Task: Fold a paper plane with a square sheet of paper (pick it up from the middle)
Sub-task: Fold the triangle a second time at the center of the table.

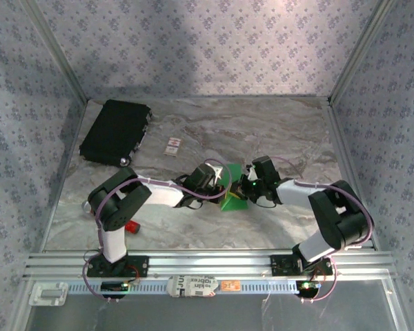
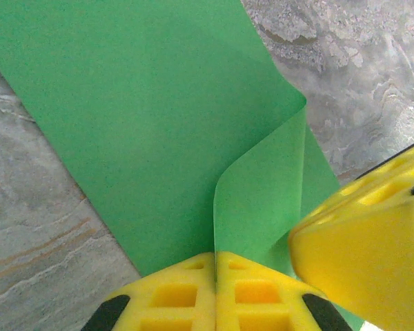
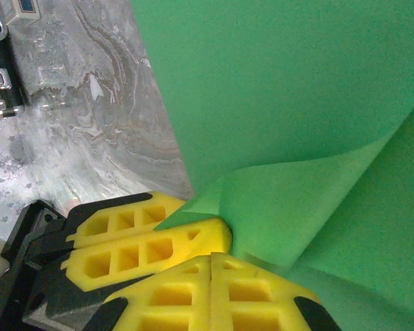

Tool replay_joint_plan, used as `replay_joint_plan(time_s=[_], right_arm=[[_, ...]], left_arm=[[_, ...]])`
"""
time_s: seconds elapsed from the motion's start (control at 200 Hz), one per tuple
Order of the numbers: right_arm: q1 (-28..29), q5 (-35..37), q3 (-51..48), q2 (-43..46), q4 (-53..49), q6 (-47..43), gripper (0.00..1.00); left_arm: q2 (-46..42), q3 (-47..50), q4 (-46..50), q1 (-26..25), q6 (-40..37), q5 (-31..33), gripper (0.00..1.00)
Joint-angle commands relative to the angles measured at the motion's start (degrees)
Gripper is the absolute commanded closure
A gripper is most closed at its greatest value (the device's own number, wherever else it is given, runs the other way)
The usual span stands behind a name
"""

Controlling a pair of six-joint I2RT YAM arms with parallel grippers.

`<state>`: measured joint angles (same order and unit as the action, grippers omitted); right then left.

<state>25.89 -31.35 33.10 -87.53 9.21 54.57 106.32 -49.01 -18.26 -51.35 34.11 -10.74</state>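
The square sheet of paper [image 1: 232, 201] lies near the middle of the marble table [image 1: 276, 131], part flat on the stone and part lifted, with both arms meeting over it. In the left wrist view, the left gripper [image 2: 215, 258] has its yellow fingers pressed together on a curled-up flap of the sheet [image 2: 145, 124], whose raised edge runs straight down into the seam between them. The flap bends in a soft curve, not a sharp crease. The right gripper [image 3: 212, 261] holds no paper but presses against the same lifted flap, its fingers closed tight with the green curl [image 3: 283, 89] rising just above them. The left gripper's fingers [image 3: 145, 241] sit just beside it, almost touching. From above, the two grippers [image 1: 224, 187] [image 1: 247, 187] crowd the sheet's near side. Bare stone lies open beyond the paper toward the back wall and to the right. To the far left sits a black case [image 1: 116, 131], with a small white card [image 1: 172, 146] near it, both well apart from the paper. A small red object [image 1: 132, 227] lies by the left arm's base. The tabletop is grey-veined marble, enclosed by patterned wallpaper walls [image 1: 214, 48] and bounded at the near side by an aluminium rail [image 1: 214, 261].
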Motion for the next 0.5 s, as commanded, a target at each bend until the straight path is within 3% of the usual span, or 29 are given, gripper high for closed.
replay_joint_plan(time_s=[0.0, 0.495], right_arm=[[0.38, -1.08, 1.37, -1.59, 1.74, 1.08, 1.0], [-1.22, 0.8, -3.49, -4.33, 2.57, 0.86, 1.0]], left_arm=[[2.53, 0.72, 3.17, 0.2, 0.34, -0.61, 0.94], [2.57, 0.5, 3.72, 0.2, 0.26, -0.46, 0.94]])
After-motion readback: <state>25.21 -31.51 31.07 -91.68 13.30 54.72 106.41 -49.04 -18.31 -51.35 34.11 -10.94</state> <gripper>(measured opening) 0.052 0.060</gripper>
